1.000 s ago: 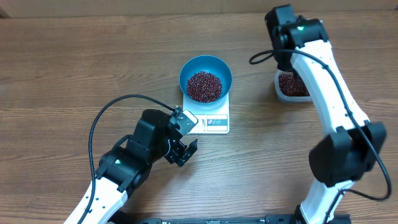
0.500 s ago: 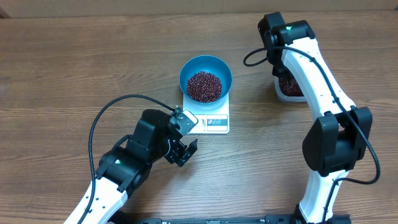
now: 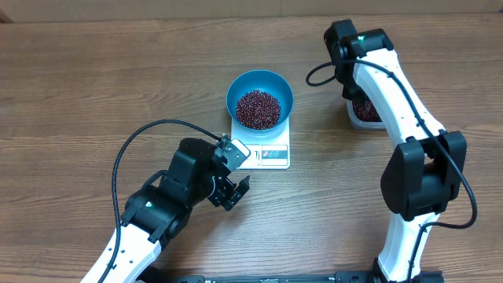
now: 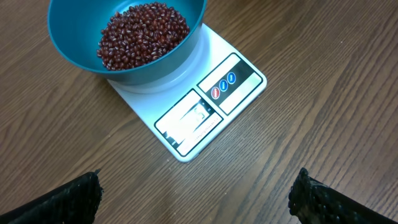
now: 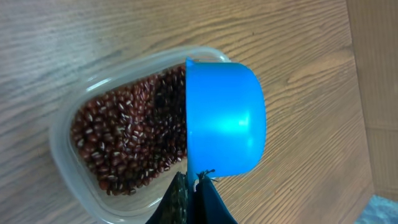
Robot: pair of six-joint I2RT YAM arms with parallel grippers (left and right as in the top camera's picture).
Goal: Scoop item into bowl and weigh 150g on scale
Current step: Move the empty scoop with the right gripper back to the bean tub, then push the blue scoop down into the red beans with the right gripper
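Bench (image 3: 78,79): brown wood, grain running left to right in the overhead view. A paler band lies along the far edge, wall or board, hard to say which.

Scale (image 3: 271,155): white, mid-bench, edges square to the bench. Display strip (image 4: 186,121) is on the near edge, facing the arms, its long axis across the bench. The left wrist view sees the scale cornerwise and shows three round buttons (image 4: 223,86), one red and two blue; digits too faint to read. Overhead gives less of that detail.

Bowl (image 3: 259,79): blue, upright, covering the far part of the scale. Beans (image 3: 258,108) lie in a low heap inside.

Tub (image 5: 62,124): clear, at the right of the bench, well apart from the scale, part-filled with beans. Overhead has it mostly hidden behind the right arm.

Left tool (image 4: 193,208): spread wide, empty, just on the near side of the scale.

Right tool (image 5: 191,183): closed tight on the blue scoop (image 5: 224,118), which is held on edge over one end of the tub, mouth turned toward the beans. Only the right wrist view shows this.
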